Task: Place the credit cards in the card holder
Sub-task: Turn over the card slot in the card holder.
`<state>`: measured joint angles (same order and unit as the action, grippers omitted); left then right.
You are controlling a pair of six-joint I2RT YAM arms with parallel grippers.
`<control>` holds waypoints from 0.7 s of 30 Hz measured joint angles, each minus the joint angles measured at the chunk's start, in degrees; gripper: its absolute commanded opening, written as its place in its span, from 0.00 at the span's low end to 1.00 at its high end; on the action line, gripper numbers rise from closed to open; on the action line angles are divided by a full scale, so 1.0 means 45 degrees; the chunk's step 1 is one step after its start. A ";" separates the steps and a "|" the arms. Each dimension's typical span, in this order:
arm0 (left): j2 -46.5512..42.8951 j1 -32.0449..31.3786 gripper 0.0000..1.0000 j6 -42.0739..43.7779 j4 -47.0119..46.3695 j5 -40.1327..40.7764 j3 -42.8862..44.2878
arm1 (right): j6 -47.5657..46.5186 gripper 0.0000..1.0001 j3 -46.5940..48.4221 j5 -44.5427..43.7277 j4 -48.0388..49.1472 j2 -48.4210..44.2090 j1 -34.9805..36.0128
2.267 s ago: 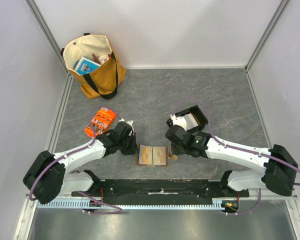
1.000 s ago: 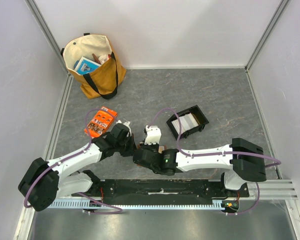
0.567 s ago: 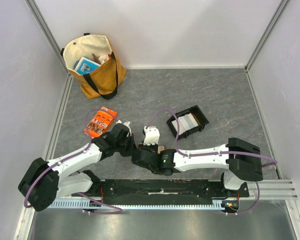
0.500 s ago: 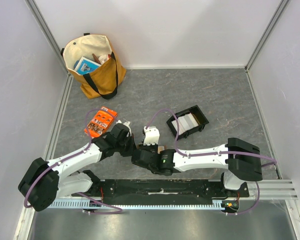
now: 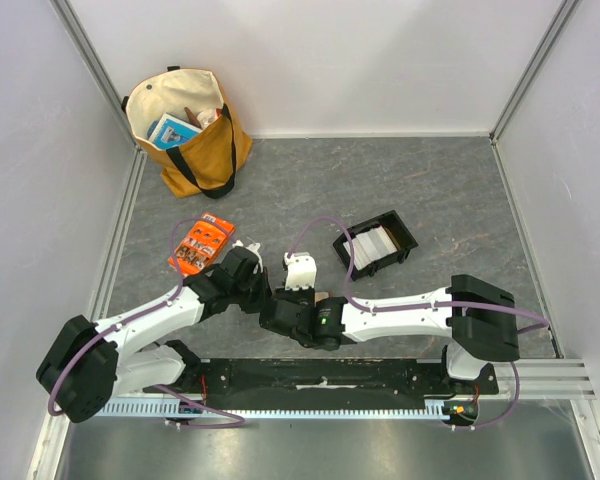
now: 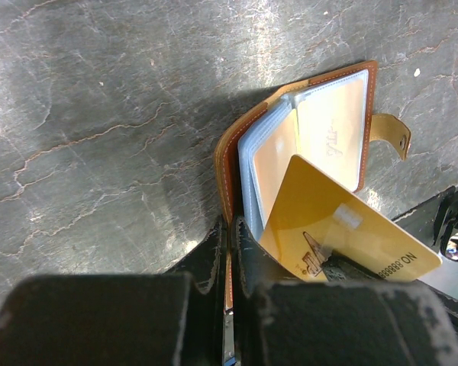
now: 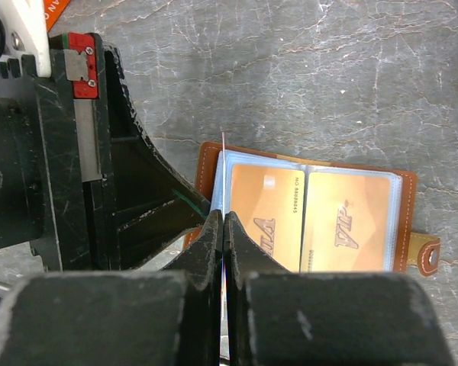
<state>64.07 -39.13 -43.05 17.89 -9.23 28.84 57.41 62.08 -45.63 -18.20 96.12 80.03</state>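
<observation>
The grey surface [image 5: 380,180] carries a tote bag [image 5: 205,150], an orange packet [image 5: 200,245] and a black tray [image 5: 405,232]. An open card holder [image 7: 309,217] rests near its front edge.

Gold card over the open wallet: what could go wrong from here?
The gold card, pinched in the right gripper, is tilted at the clear sleeves of the card holder; it may miss the slot and slide over them. The left gripper grips only the holder's edge, so a push could shift it. Both grippers are close and might bump.
</observation>
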 measured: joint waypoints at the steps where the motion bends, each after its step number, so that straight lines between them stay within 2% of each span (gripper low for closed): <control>1: 0.0000 0.0000 0.02 0.0000 0.0000 0.0000 0.0000 | 0.0000 0.00 0.0015 -0.0005 -0.0073 0.0000 0.0000; 13: 0.0000 0.0000 0.02 0.0000 0.0000 0.0005 0.0000 | 0.0170 0.00 0.0024 -0.0355 -0.1030 -0.0078 0.0000; 21: 0.0000 0.0000 0.02 0.0000 0.0000 0.0015 0.0000 | 0.0544 0.00 -0.0131 -0.0840 -0.1719 -0.1122 0.0000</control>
<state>64.07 -39.13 -43.05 17.89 -9.17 28.84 59.86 61.49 -49.41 -25.93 91.07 80.03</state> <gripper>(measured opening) 0.033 0.007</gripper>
